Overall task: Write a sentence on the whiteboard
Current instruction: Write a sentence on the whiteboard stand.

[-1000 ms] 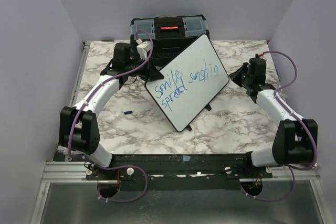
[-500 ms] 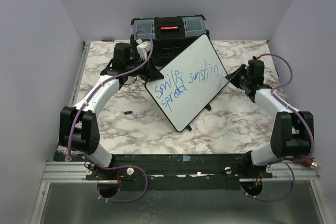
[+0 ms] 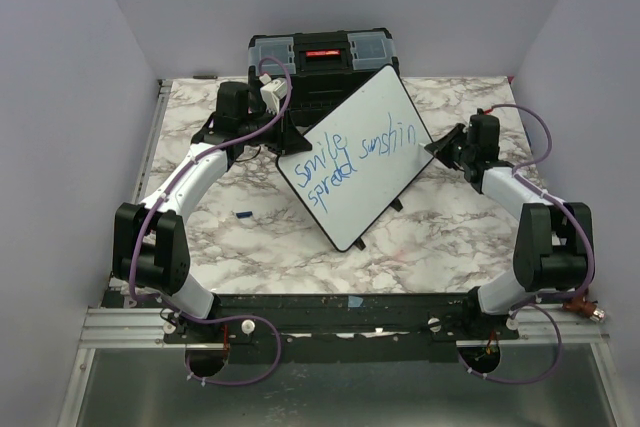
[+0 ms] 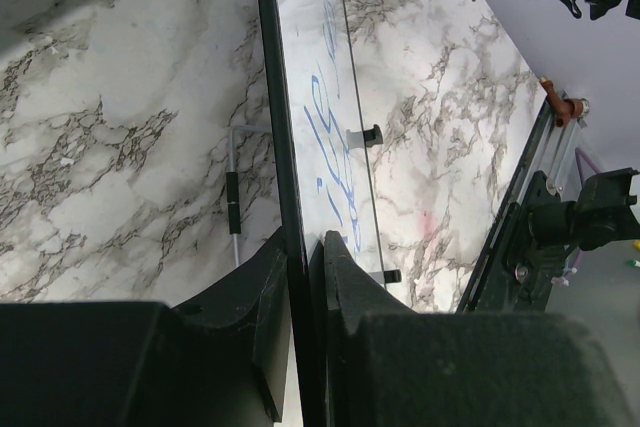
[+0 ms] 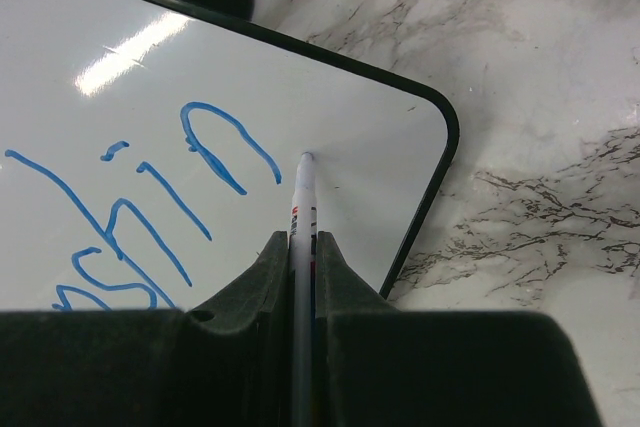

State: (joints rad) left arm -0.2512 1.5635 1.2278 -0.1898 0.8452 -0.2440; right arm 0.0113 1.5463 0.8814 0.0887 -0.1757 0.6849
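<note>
- We see the whiteboard [image 3: 352,209] lying askew at frame centre, the sentence [image 3: 356,155] in blue across it.
- Our left gripper [image 4: 305,247] pinches its black rim.
- Our right gripper [image 5: 302,239] pinches a marker [image 5: 304,187], tip touching the board near its corner.

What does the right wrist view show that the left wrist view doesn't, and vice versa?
Right wrist only: the end of the sentence face-on, and the right gripper with jaws shut on the marker. Left wrist only: the left gripper with jaws clamping the edge of the whiteboard, plus its black feet. Both: whiteboard, sentence, marker tip on the board, marble table.
</note>
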